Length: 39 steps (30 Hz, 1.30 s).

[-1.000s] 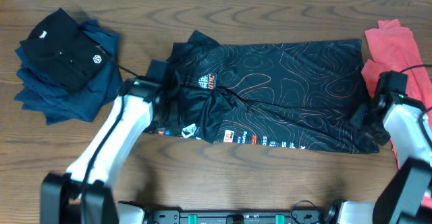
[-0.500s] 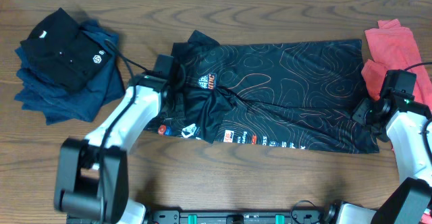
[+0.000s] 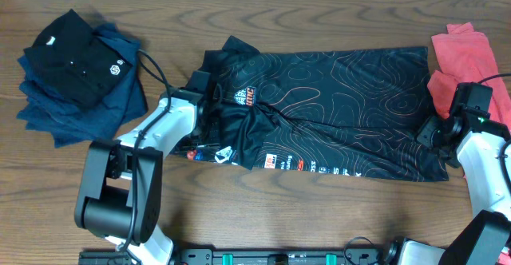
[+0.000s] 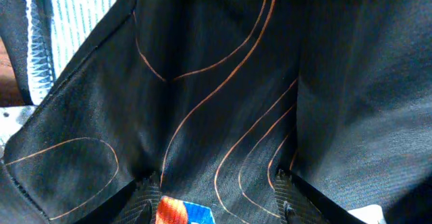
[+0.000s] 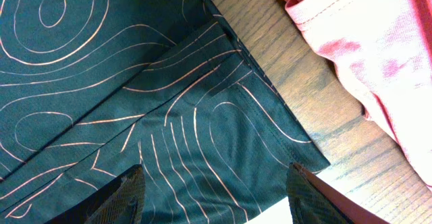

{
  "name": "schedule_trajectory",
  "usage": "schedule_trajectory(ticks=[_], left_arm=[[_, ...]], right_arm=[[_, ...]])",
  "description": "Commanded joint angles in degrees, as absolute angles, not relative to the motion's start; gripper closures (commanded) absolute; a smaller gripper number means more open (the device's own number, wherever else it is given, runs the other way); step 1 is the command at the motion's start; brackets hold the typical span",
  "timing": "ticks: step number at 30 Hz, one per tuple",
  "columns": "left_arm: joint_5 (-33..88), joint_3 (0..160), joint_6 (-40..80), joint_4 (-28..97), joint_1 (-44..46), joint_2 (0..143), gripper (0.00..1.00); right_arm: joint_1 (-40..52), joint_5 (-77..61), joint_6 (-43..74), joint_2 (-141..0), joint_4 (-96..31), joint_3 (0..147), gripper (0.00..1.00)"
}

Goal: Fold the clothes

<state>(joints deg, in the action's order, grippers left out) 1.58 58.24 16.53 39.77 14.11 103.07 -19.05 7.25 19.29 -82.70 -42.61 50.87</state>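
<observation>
The black jersey (image 3: 335, 109) with thin contour lines lies flat across the table's middle, collar end to the left, sponsor patches along its near edge. My left gripper (image 3: 198, 109) is over its left sleeve end; the left wrist view shows open fingers (image 4: 216, 197) straddling the jersey's dark fabric (image 4: 223, 82) and a red-blue patch (image 4: 181, 212). My right gripper (image 3: 431, 133) is at the jersey's right hem corner; the right wrist view shows open fingers (image 5: 216, 197) over the hem (image 5: 169, 116), with nothing between them.
A stack of dark blue clothes topped by a black polo (image 3: 76, 65) lies at the far left. A coral-red shirt (image 3: 471, 57) lies at the right edge, also in the right wrist view (image 5: 364, 42). Bare wooden table (image 3: 319, 217) runs along the front.
My left arm has lowered over the jersey's left sleeve end. My right gripper has shifted slightly at the right hem corner. The jersey has hardly moved.
</observation>
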Motion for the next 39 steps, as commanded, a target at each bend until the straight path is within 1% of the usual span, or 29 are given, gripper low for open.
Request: schedule_trajectory(ticks=[1,7,17,21,22,27,30,31,35,39], left_arm=[[0.8,53.8,16.9,39.4,12.9,104.6,0.43],[1.0,49.5,19.2,42.2,11.6,104.6,0.43],[0.8,49.3,22.9,47.3,11.4,104.1,0.44],[0.8,49.6,22.7,47.3,11.4,102.8,0.44],[0.8,50.0,22.3,47.3,11.4,102.0,0.44],[0.8,56.4,22.1,50.0,11.4,93.6,0.43],[0.9,62.0,19.9,49.1,11.4,88.1,0.3],[0.9,64.0,18.3,48.4,11.4,86.9,0.28],[0.9,71.8,12.8,44.1,10.8,86.7,0.28],[1.4,77.3,12.0,38.1,8.5,91.0,0.28]], right_arm=[[-19.4,7.0,19.0,-82.0,-42.6,51.0,0.34],[-19.4,7.0,19.0,-82.0,-42.6,51.0,0.34],[-19.4,7.1,19.0,-82.0,-42.6,51.0,0.34],[-19.4,7.0,19.0,-82.0,-42.2,51.0,0.34],[-19.4,7.0,19.0,-82.0,-42.2,51.0,0.33],[-19.4,5.3,18.2,-82.0,-41.7,51.0,0.28],[-19.4,5.3,18.2,-82.0,-41.5,51.0,0.28],[-19.4,5.3,18.2,-82.0,-41.5,51.0,0.28],[-19.4,5.2,18.2,-82.0,-41.5,51.0,0.28],[-19.4,4.2,18.2,-82.0,-41.3,51.0,0.28]])
